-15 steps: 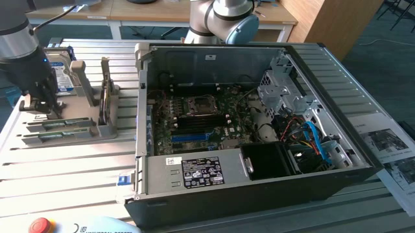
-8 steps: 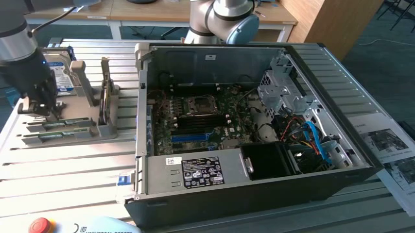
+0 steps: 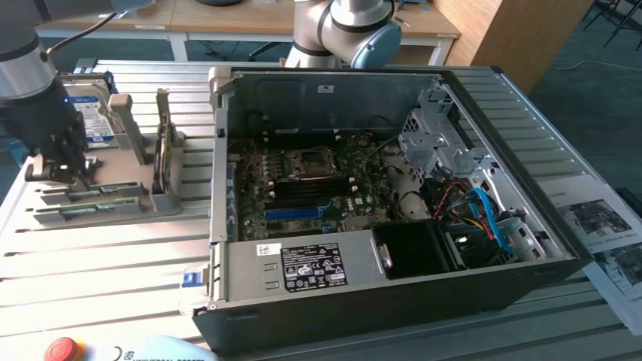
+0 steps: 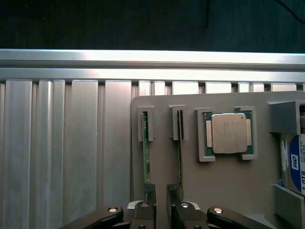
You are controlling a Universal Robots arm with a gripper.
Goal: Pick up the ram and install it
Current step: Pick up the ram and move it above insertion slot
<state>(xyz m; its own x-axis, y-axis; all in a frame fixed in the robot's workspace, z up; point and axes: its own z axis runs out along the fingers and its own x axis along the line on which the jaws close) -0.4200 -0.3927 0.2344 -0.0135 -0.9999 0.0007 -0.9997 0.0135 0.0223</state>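
ok so the pincer (image 4: 161,189) is down over the grey parts holder (image 4: 157,119). The holder sits on the slatted alu desk (image 4: 66,157), on the exterior view's left, just beside the open PC case (image 3: 401,248). The ram (image 4: 146,157) stands on edge in its slot in the holder, a green board seen edge-on from the wrist cam. It runs right up to one of the pincer's fingertips (image 4: 149,190) and looks to pass behind that tip, not btwn the two. The other ram stick (image 4: 180,152) is in the next slot over, parallel, and it ends at the opposite fingertip. So the pincer is released: fingers apart w/ a gap, bare holder showing through it, nothing grasped. Can't tell if the tips touch either stick. Next along the holder is the square silver CPU (image 4: 228,133), lying flat in its pocket. Past that is the hard drive (image 4: 296,164) w/ the blue-white label, upright in the exterior view. Inside the case the mobo (image 3: 301,188) lies flat, w/ the PSU (image 3: 301,267) along the near edge.
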